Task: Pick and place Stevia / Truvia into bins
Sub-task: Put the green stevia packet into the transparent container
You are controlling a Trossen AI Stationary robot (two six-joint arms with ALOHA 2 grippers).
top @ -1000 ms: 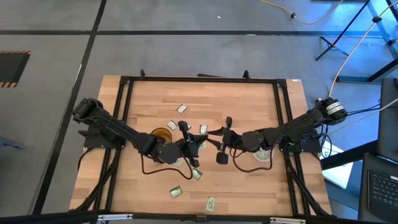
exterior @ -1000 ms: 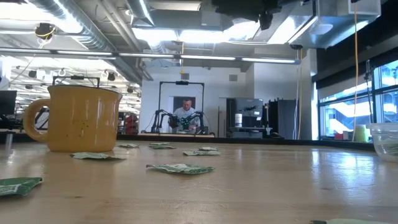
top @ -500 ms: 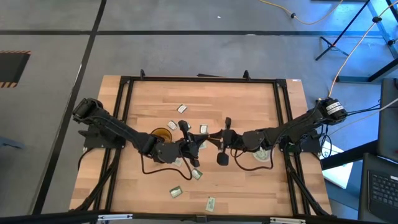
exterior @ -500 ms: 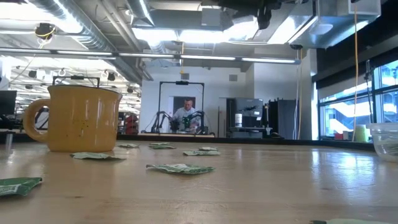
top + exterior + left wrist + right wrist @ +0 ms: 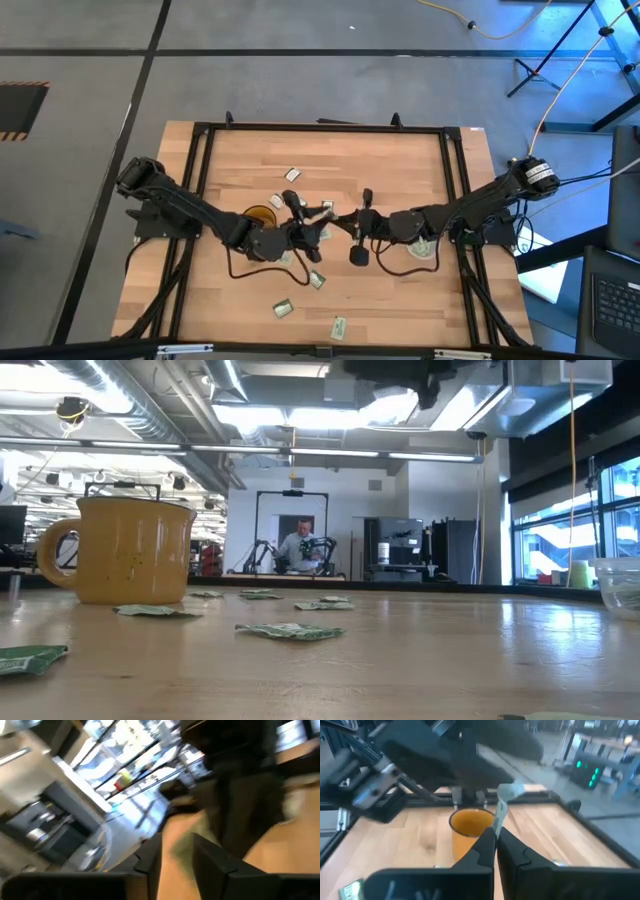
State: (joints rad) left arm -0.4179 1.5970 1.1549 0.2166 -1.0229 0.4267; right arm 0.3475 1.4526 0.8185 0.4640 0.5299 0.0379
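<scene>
A green-and-white Stevia sachet [image 5: 502, 809] is held in the air over the table's middle, between my two grippers. My right gripper [image 5: 342, 220] reaches in from the right and is shut on it. My left gripper [image 5: 308, 218] faces it from the left, open, with its fingers [image 5: 212, 862] apart near the sachet's other end. The amber mug [image 5: 262, 216] stands just left of the meeting point, behind the sachet in the right wrist view. The clear cup [image 5: 420, 247] stands under my right arm. More sachets [image 5: 290, 630] lie flat on the wood. My right gripper pinches one end of the sachet [image 5: 498, 826] between its two fingertips, coming in about level from the table's right side. The sachet sticks out beyond the fingertips, edge-on and slightly bent, lifted clear of the table. Whether my left gripper touches the sachet, I cannot tell.
Loose sachets lie at the far middle [image 5: 292, 175], beside the mug [image 5: 277, 200] and near the front edge [image 5: 283, 308], [image 5: 338, 326]. A black frame [image 5: 320, 128] runs around the table. A person sits at another rig in the room behind [image 5: 300, 545].
My right gripper has shut on the sachet that my left gripper was holding up. My left gripper has then opened. Both arms have stayed at the table's middle, and the sachet stays in the air.
</scene>
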